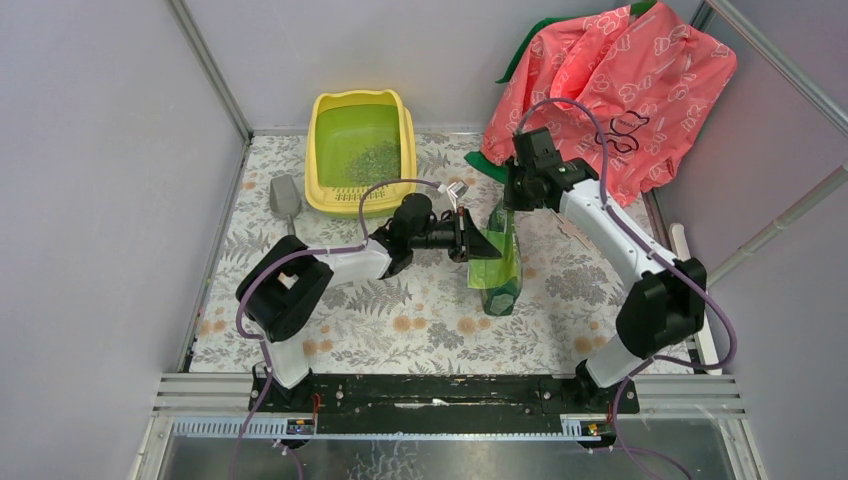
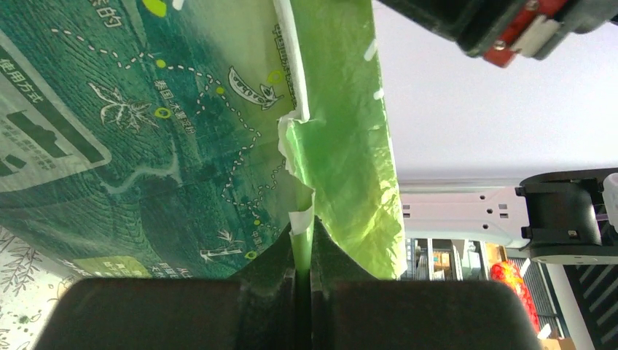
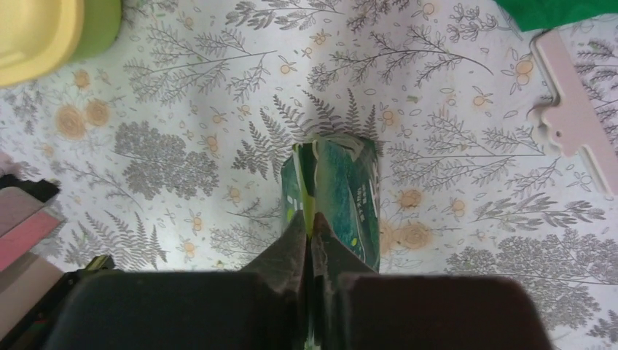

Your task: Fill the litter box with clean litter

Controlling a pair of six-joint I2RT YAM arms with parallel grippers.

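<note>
The yellow litter box (image 1: pixel 324 190) sits at the back left of the table, green inside, with a thin patch of green-grey clean litter (image 1: pixel 372 160) on its floor. Its corner shows in the right wrist view (image 3: pixel 36 33). A glossy green litter bag (image 1: pixel 497 262) stands mid-table. My left gripper (image 1: pixel 468 236) is shut on the bag's torn side edge (image 2: pixel 302 226). My right gripper (image 1: pixel 507 200) is shut on the bag's top edge (image 3: pixel 310 211), holding it from above. The bag's printed face fills the left half of the left wrist view (image 2: pixel 146 146).
A grey scoop (image 1: pixel 284 197) lies left of the litter box. A pink-red cloth bag (image 1: pixel 620 80) leans at the back right over something green. A pink clip (image 3: pixel 576 124) lies on the floral tablecloth (image 1: pixel 420 310). Walls close in the table's sides.
</note>
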